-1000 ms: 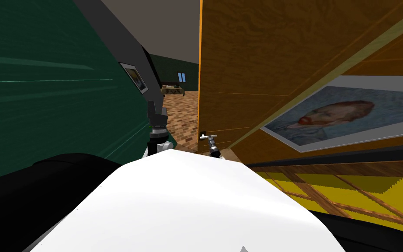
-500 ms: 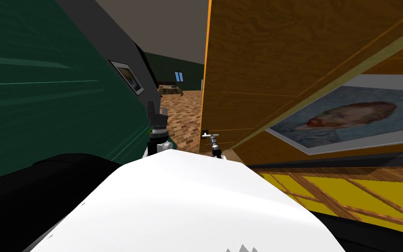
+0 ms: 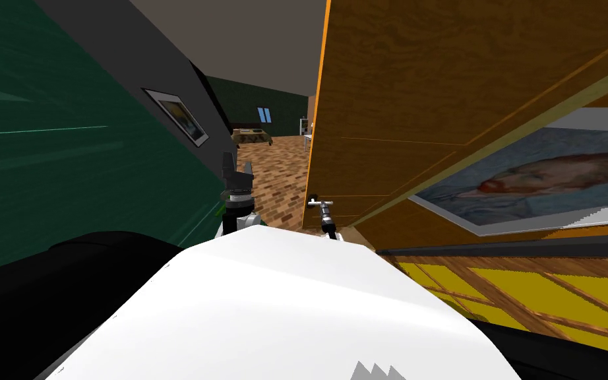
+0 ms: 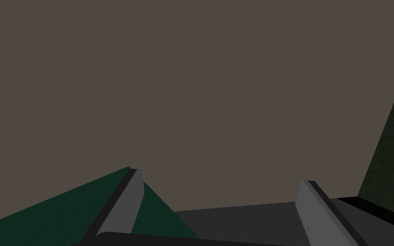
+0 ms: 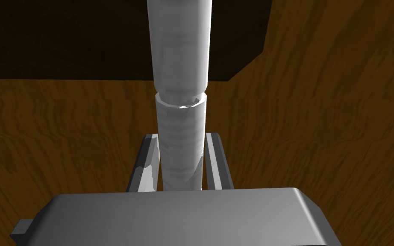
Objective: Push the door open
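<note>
Currently, the right hand pinches the grey lever handle of the brown wooden door, and the handle runs straight out between its fingers. The door stands ajar. The left hand is spread, raised beside the green wall.

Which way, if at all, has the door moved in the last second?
Yes. The door has swung rightward, its edge drawing away from the far table and uncovering more brick floor, though my head moved too.

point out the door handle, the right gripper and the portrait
door handle (image 5: 179, 55), right wrist view, its grey shaft
right gripper (image 5: 180, 137), right wrist view, between its fingertips
portrait (image 3: 547, 175), head view, the face
</note>
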